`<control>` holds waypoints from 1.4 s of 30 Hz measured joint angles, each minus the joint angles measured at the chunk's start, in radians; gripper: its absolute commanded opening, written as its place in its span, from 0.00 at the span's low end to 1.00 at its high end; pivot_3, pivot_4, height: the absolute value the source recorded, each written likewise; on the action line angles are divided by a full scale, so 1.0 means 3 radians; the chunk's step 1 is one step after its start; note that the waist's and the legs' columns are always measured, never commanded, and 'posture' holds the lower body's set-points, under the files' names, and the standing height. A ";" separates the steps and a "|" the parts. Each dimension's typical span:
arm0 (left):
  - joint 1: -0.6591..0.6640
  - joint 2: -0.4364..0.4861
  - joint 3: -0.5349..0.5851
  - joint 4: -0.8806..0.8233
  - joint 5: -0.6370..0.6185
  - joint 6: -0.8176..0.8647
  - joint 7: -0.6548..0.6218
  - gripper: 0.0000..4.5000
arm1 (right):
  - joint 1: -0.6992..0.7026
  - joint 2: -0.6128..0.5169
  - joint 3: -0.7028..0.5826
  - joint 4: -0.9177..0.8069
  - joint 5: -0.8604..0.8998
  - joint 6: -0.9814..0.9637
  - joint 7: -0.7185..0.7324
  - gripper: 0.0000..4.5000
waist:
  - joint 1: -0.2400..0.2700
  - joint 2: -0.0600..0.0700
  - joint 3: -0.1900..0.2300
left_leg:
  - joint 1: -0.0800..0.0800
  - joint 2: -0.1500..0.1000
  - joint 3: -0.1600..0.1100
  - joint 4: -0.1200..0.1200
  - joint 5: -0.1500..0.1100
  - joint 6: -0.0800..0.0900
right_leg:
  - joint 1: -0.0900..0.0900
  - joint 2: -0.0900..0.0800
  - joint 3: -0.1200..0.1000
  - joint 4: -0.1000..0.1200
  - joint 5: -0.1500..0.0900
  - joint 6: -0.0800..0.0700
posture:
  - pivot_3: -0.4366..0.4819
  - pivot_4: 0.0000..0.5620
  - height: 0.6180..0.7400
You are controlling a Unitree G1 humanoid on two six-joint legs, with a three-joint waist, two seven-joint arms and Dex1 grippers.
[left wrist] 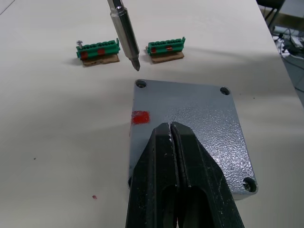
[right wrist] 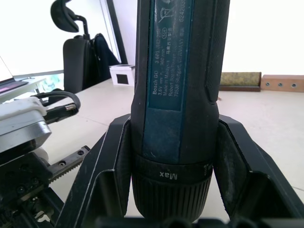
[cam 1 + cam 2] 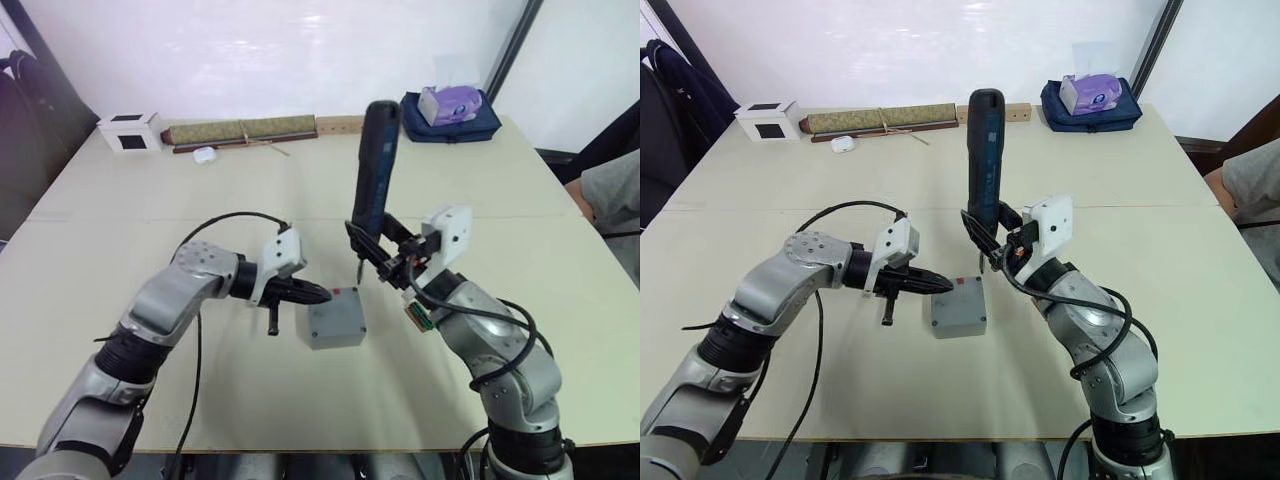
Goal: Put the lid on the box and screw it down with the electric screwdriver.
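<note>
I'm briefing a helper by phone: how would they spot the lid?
On the beige table, midway between the two arms, sits a small grey box. The lid is the flat speckled grey plate on top, marked red, with corner holes.

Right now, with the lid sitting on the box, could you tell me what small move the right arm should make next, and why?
Probably lower the electric screwdriver so its bit meets the nearest corner hole. The lid already lies on the box, the shut left pincer hovers above it, and the bit tip hangs just above and slightly outside that hole. The right pincer clamps the tool upright.
</note>
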 measured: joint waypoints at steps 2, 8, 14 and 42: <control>0.0034 0.0035 -0.0074 -0.0017 0.0072 -0.0041 0.0011 0.00 | 0.0034 0.0049 0.0029 0.0040 -0.0037 -0.0038 -0.0005 0.40 | 0.0000 0.0000 0.0000 | 0.0000 0.0000 0.0000 0.0000 0.0000 0.0000 | 0.0000 0.0000 0.0000 0.0000 0.0000 0.0000 | 0.48 0.27 1.00; 0.0044 0.0019 -0.0149 0.0049 0.0215 -0.0344 0.0039 0.00 | 0.0091 0.0073 0.0130 0.0152 -0.0199 -0.0194 -0.0002 0.40 | 0.0005 0.0000 -0.0002 | 0.0008 -0.0001 0.0001 0.0000 0.0000 0.0000 | 0.0009 -0.0001 0.0000 0.0000 0.0000 0.0000 | 0.48 0.27 1.00; 0.0043 -0.0024 -0.0151 0.0113 0.0221 -0.0394 0.0054 0.00 | 0.0181 0.0088 0.0175 0.0181 -0.0325 -0.0386 0.0038 0.40 | 0.0004 -0.0004 -0.0007 | 0.0011 -0.0001 0.0000 0.0000 0.0000 0.0000 | 0.0012 0.0000 0.0000 0.0000 0.0000 0.0000 | 0.48 0.27 1.00; 0.0090 0.0021 -0.0311 0.0188 0.0424 -0.0670 -0.0090 0.00 | 0.0712 0.0029 0.0300 0.0364 -0.0596 -0.1135 0.0177 0.40 | 0.0015 -0.0043 -0.0126 | 0.0072 0.0005 -0.0001 -0.0018 -0.0004 0.0005 | 0.0078 -0.0001 -0.0003 -0.0025 -0.0010 -0.0016 | 0.48 0.27 1.00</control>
